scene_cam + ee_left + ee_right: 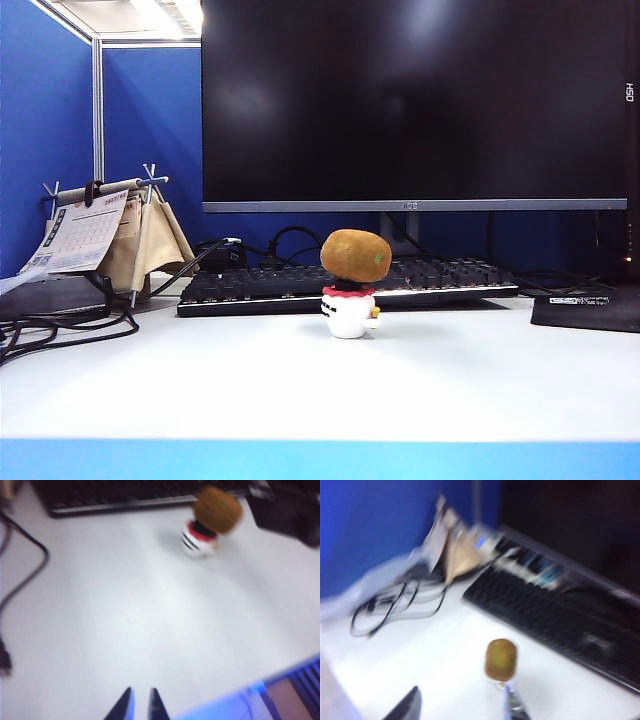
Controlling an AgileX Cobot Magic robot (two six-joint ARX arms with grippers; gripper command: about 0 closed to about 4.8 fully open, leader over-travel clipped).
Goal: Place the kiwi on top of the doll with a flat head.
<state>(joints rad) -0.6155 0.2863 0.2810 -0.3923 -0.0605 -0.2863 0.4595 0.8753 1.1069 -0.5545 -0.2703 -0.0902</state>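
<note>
Left tool [140, 703]: over white worktop [300, 390], tips nearly pressed together, empty. Right tool [462, 706]: spread, empty, moving well clear of fuzzy brown oval kiwi [356, 255]. Kiwi rests atop small white red-capped flat-headed doll [349, 310], 6 o'clock of black keyboard [300, 283].

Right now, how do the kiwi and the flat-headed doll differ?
The kiwi is fuzzy brown and oval; the doll is white with a red top and black bands. The kiwi looks wider than the doll. The kiwi rests on the doll, which stands on the table. Neither is held.
</note>
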